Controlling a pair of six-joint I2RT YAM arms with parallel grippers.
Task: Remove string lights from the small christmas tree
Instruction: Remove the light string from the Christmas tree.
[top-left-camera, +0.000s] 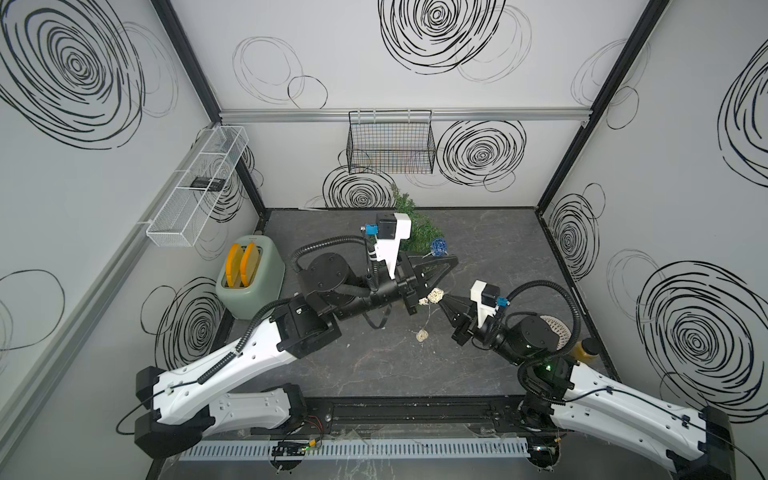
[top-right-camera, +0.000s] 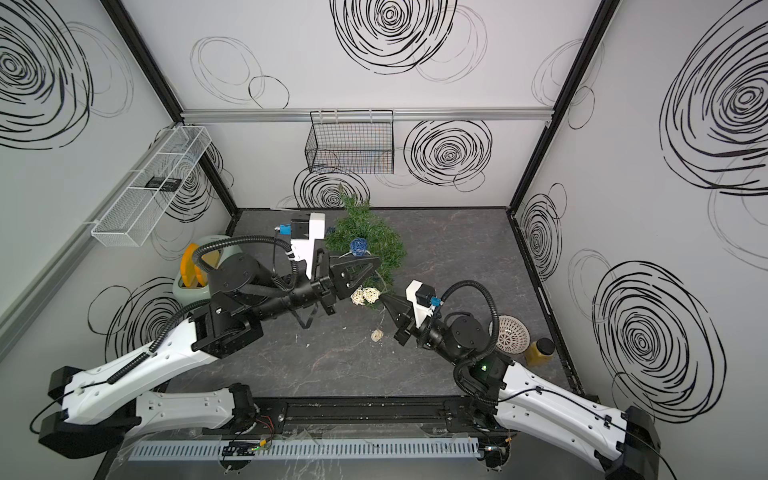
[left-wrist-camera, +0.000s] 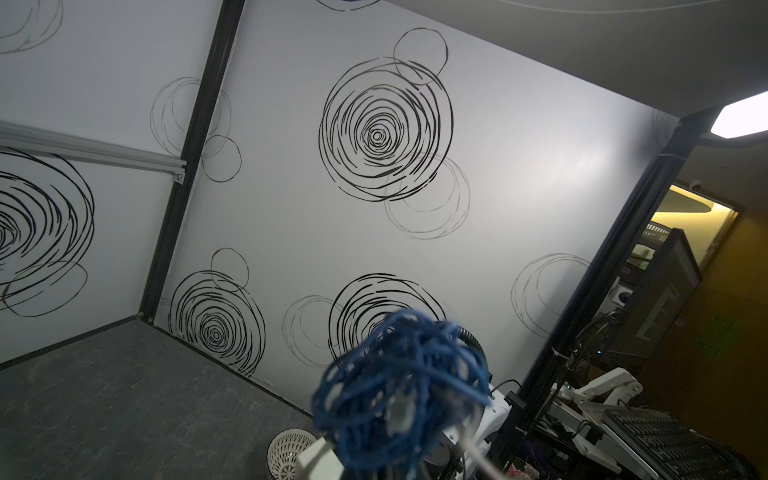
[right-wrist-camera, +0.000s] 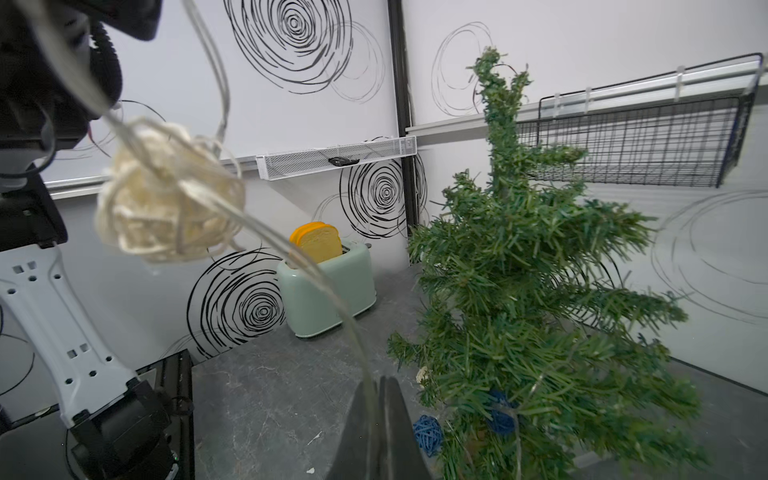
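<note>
Both our arms stretch inward, the right gripper (right-wrist-camera: 379, 397) pinched closed on the thin pale wire of the string lights (top-left-camera: 434, 296) — cream woven balls dangle between it and the closed left gripper (top-right-camera: 376, 261), whose hold we cannot tell. Blue balls sit low in the bristly green small christmas tree (right-wrist-camera: 519, 291), far centre; mint-green toaster (top-left-camera: 253, 299) left

No writing, number or brand can be read in any view. The walls (top-left-camera: 457, 62) show black and grey scribbled rings.

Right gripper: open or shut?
Shut on the string lights: in the right wrist view, the right gripper has jaws together, pale wire pinched between.
</note>
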